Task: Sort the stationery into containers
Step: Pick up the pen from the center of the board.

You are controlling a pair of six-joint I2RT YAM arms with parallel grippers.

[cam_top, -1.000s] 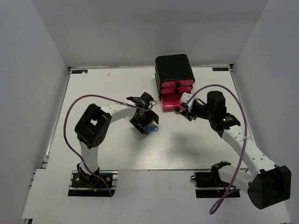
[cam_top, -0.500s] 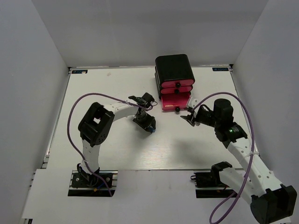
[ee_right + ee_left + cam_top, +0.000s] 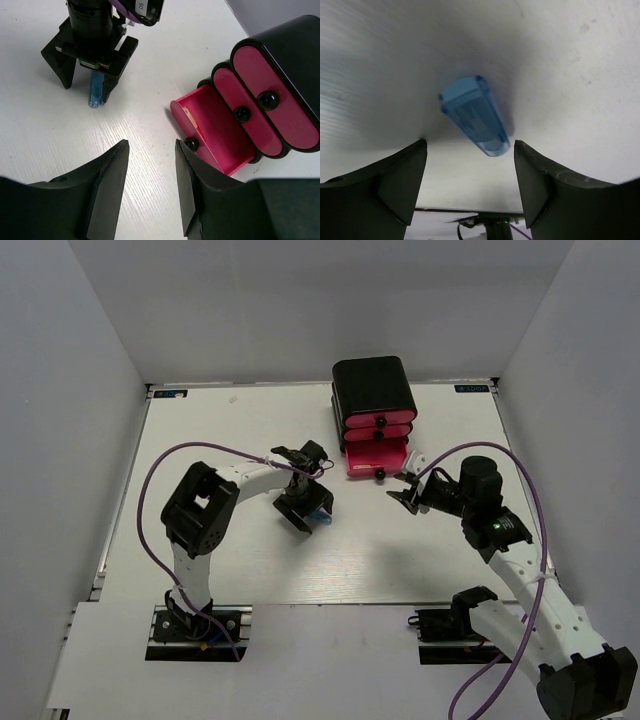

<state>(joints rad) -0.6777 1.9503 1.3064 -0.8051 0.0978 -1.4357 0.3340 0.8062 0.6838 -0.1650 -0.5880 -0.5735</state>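
Observation:
A short light-blue cylinder lies on the white table, also seen from above and in the right wrist view. My left gripper is open, its fingers straddling the cylinder from above without touching it. The black cabinet holds three pink drawers. The bottom drawer is pulled out, and something thin and pale lies along its inner wall. My right gripper is open and empty, just in front of that drawer's black knob. The other stationery is out of view.
The two upper drawers are shut. The left arm's purple cable loops over the table's left half. Grey walls enclose the table on three sides.
My right gripper has drawn back from the open drawer toward the near right. My left gripper has shifted slightly over the blue cylinder, which stays on the table.

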